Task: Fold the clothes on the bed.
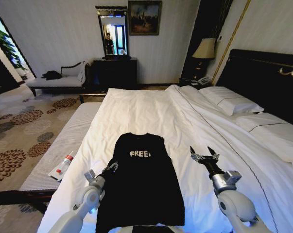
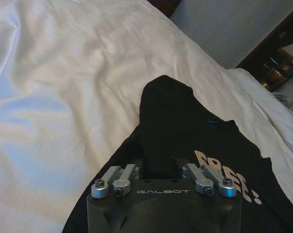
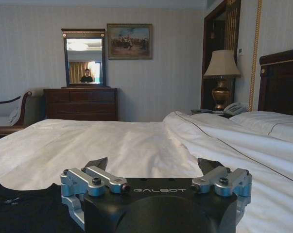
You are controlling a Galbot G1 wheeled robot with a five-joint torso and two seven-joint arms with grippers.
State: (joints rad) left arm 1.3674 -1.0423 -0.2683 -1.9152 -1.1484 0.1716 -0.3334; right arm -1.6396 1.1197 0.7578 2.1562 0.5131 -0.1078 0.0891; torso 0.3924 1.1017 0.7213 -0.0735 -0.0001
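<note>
the t-shirt (image 1: 141,182) lies on the bed (image 1: 136,111), sleeves tucked in. the left gripper (image 1: 109,168) is closing on its left edge; the right gripper (image 1: 204,154), fingers apart, hovers over bare duvet just right of it. soft cloth could slip from a thin pinch or drag skewed under a one-sided pull. the hem is cut off below.
</note>
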